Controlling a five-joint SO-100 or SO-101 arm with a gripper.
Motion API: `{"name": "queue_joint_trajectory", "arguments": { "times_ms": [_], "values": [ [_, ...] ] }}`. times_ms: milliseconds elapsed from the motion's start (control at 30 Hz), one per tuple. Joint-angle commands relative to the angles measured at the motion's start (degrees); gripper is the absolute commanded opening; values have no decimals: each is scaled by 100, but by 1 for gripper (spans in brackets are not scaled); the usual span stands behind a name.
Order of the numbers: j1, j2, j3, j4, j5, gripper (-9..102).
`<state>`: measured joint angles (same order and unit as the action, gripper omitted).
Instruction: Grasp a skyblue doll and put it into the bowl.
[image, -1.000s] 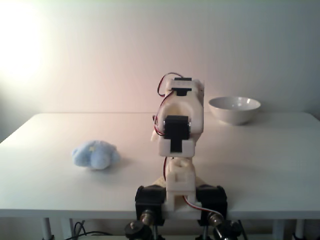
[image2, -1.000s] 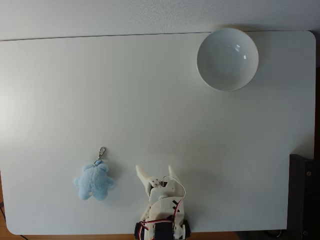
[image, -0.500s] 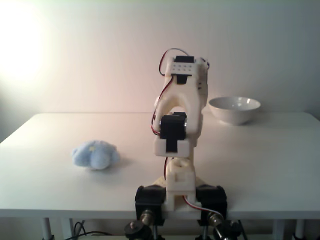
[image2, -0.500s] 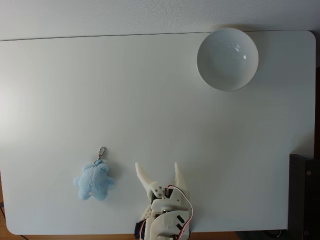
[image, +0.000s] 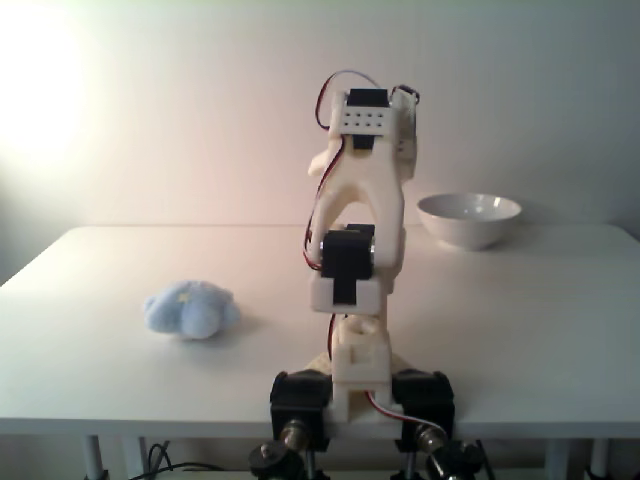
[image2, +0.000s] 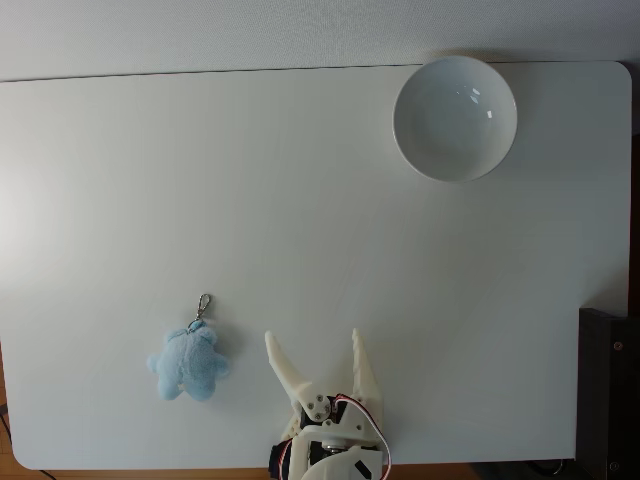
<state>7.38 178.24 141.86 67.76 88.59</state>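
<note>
The white two-finger gripper (image2: 312, 350) stands with its jaws spread wide in the top-down fixed view, two pale pointed fingers (image2: 279, 362) splaying toward 11 and 12 o'clock from the white plastic arm (image: 357, 250) at the table's near edge. Nothing lies between them. In the front fixed view the arm rises upright from its black-clamped base, its upper link folded high with red and black wires looping off the top.

The small fluffy skyblue doll (image2: 188, 364) lies flat on the matte white table (image2: 300, 200) at about 9 o'clock from the gripper, near it but apart. Seen from above, its long axis runs roughly from 6 to 12 o'clock, tilted slightly clockwise, with a small metal keyring clasp (image2: 203, 304) trailing off its top end toward 12 to 1 o'clock. In the front fixed view the doll (image: 191, 309) sits as a low rounded lump with a faint yellowish mark on top.

The round glossy white ceramic bowl (image2: 455, 118) sits upright at about 1 o'clock from the gripper, well apart, close to the table's back edge, right of the middle and about a bowl's width from the right edge. It holds nothing that can be seen.

The doll rests near the table's near-left corner, closer to the front edge than the left. Between doll and bowl the tabletop is bare. A dark object (image2: 608, 395) stands just off the table's right edge near the front.
</note>
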Motion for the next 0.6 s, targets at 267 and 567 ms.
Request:
{"name": "queue_joint_trajectory", "arguments": {
  "times_ms": [267, 567],
  "values": [
    [-1477, -2241, -2215, -18, -35, 55],
    [-3340, -3542, -2786, -79, -79, 54]
  ]
}}
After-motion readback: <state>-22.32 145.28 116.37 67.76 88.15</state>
